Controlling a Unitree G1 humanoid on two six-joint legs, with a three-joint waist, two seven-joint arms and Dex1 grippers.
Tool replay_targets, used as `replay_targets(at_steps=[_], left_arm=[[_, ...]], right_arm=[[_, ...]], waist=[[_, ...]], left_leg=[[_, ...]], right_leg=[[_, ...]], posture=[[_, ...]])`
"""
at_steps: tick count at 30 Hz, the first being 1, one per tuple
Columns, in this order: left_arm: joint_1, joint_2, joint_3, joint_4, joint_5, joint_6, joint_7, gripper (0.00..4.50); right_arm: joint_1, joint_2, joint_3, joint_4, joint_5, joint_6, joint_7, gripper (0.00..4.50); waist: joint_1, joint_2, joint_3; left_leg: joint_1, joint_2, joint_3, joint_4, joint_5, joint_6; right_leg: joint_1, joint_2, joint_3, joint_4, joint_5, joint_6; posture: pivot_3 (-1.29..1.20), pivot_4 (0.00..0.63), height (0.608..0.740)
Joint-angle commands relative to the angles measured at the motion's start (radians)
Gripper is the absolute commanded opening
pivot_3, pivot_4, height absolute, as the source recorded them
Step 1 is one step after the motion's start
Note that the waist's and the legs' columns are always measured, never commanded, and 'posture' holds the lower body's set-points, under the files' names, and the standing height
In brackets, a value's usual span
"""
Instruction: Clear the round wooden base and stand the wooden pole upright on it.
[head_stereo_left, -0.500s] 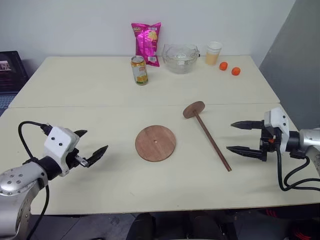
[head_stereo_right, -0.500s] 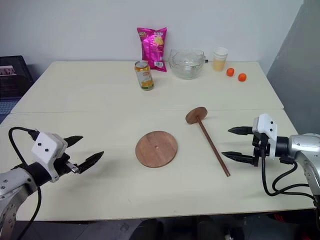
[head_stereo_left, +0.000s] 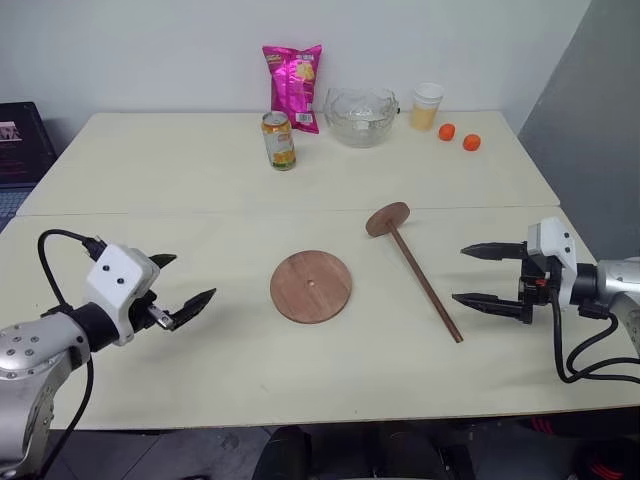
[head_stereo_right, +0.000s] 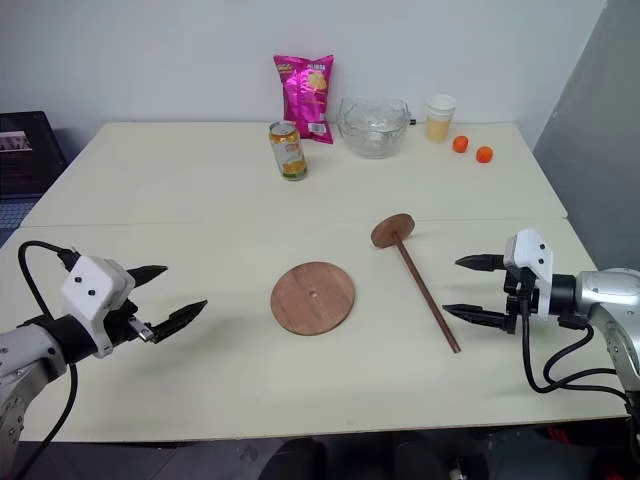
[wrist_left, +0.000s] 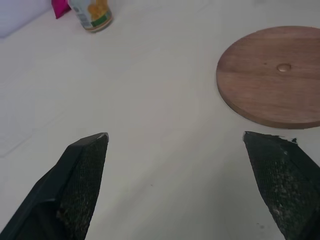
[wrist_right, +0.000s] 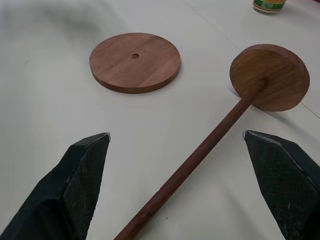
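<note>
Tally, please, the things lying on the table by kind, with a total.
Wooden parts: 2, the round wooden base and the wooden pole
Oranges: 2
Chip bag: 1
Can: 1
Glass bowl: 1
Cup: 1
Total: 8

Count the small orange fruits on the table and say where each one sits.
2. Both lie at the table's far right, beside the cup: one orange fruit nearer the cup, the other just right of it.

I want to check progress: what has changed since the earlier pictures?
Almost nothing. The left gripper shifted slightly; it holds nothing. The right gripper stays open beside the wooden pole, which still lies on the table. The round wooden base is unmoved and bare.
</note>
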Motion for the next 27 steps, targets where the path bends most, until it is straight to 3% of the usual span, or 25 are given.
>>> replay_targets(at_steps=[1,7,13,18,21,27], left_arm=[[-0.012,-0.001,0.024,0.006,-0.007,-0.045,-0.02,4.5],[-0.004,0.005,0.028,0.009,-0.01,-0.058,-0.045,4.5],[0.014,0.015,0.037,-0.023,-0.101,-0.03,-0.132,4.5],[-0.067,0.033,-0.046,-0.081,-0.101,-0.006,-0.122,4.5],[-0.127,0.037,-0.112,-0.123,-0.102,0.039,-0.104,4.5],[-0.25,0.024,-0.287,-0.187,-0.094,0.112,-0.086,4.5]], right_arm=[[-0.017,-0.001,-0.017,0.003,-0.015,-0.008,-0.016,4.47],[-0.029,0.014,-0.015,0.013,-0.02,0.011,-0.039,4.47],[-0.032,0.017,-0.013,0.01,-0.029,0.012,-0.047,4.47],[-0.043,0.007,-0.018,-0.041,-0.02,0.067,-0.079,4.47],[-0.043,-0.011,-0.037,-0.107,0.014,0.144,-0.106,4.47],[-0.102,-0.019,0.015,-0.306,0.051,0.489,-0.311,4.47]], waist=[[0.0,0.0,0.0],[0.0,0.0,0.0],[0.0,0.0,0.0],[0.0,0.0,0.0],[0.001,0.0,0.0],[0.0,0.0,0.0]], left_leg=[[0.0,0.0,0.0,0.0,0.0,0.0],[0.0,0.0,0.0,0.0,0.0,0.0],[0.0,0.0,0.0,0.0,0.0,0.0],[0.0,0.0,0.0,0.0,0.0,0.0],[0.0,0.0,0.0,0.0,0.0,0.0],[-0.001,0.0,0.0,0.0,0.0,0.0]], right_leg=[[0.0,0.0,0.0,0.0,0.0,0.0],[0.0,0.0,0.0,0.0,0.0,0.0],[0.0,0.0,0.0,0.0,0.0,0.0],[0.0,0.0,0.0,0.0,0.0,0.0],[0.0,0.0,0.001,0.0,0.0,0.0],[0.0,0.0,0.001,0.0,0.0,0.001]], posture=[[0.0,0.15,0.74],[0.0,0.15,0.74],[0.0,0.15,0.74],[0.0,0.15,0.74],[0.0,0.15,0.74],[0.0,0.15,0.74]])
